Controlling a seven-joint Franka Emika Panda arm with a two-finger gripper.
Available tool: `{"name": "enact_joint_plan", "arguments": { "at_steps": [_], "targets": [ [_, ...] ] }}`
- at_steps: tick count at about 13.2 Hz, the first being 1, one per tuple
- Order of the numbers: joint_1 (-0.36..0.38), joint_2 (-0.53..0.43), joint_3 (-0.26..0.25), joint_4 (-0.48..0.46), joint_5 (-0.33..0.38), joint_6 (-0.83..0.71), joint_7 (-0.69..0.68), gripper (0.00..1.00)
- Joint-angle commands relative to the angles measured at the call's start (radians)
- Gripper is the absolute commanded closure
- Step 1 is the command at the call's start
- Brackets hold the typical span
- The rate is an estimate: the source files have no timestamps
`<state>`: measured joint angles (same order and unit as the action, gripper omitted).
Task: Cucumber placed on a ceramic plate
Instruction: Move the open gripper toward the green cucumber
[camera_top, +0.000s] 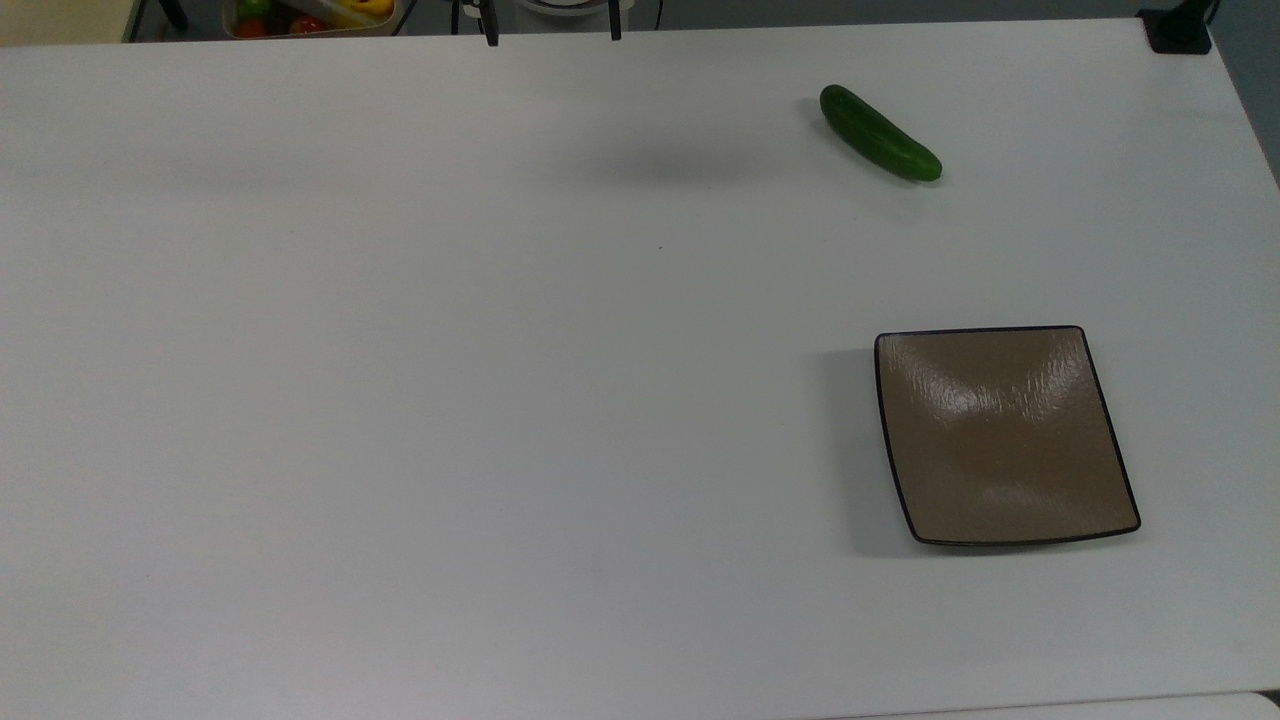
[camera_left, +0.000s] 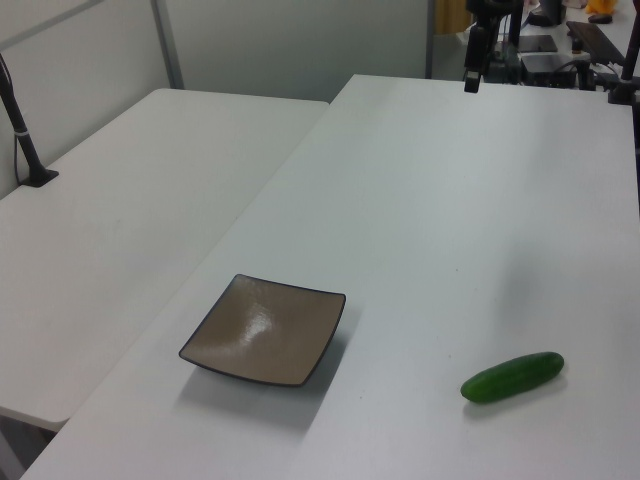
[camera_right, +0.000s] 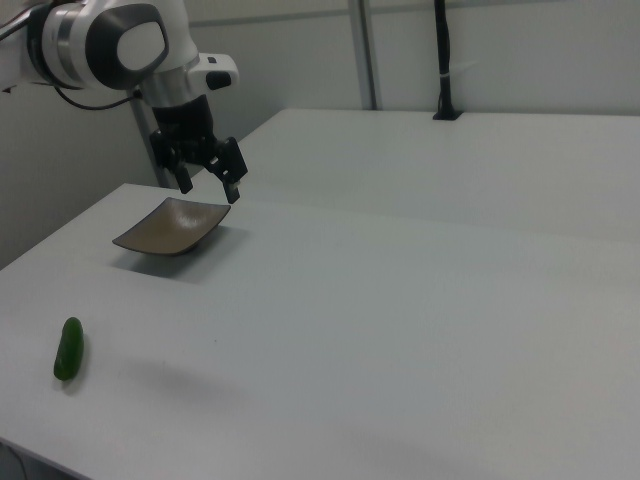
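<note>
The dark green cucumber lies flat on the white table, far back on the top view's right; it is also in the left view and the right view. The square brown ceramic plate with its thin black rim sits bare nearer the front, well apart from the cucumber. My gripper hangs open in the air high above the table in the right view, holding nothing, with its fingers pointing down. It touches neither the plate nor the cucumber.
A bin of colourful fruit stands beyond the table's far edge. A black mount sits on the far right corner. A second white table with a black post adjoins beside the plate.
</note>
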<state>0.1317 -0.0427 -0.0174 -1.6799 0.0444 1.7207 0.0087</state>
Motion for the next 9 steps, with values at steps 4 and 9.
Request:
{"name": "enact_joint_plan", "arguments": {
  "at_steps": [4,9],
  "targets": [
    [0.005,-0.011,-0.003,-0.014,0.025,0.017,-0.038,0.00],
    [0.016,-0.006,0.008,-0.040,0.025,-0.007,-0.326,0.00]
  ]
}}
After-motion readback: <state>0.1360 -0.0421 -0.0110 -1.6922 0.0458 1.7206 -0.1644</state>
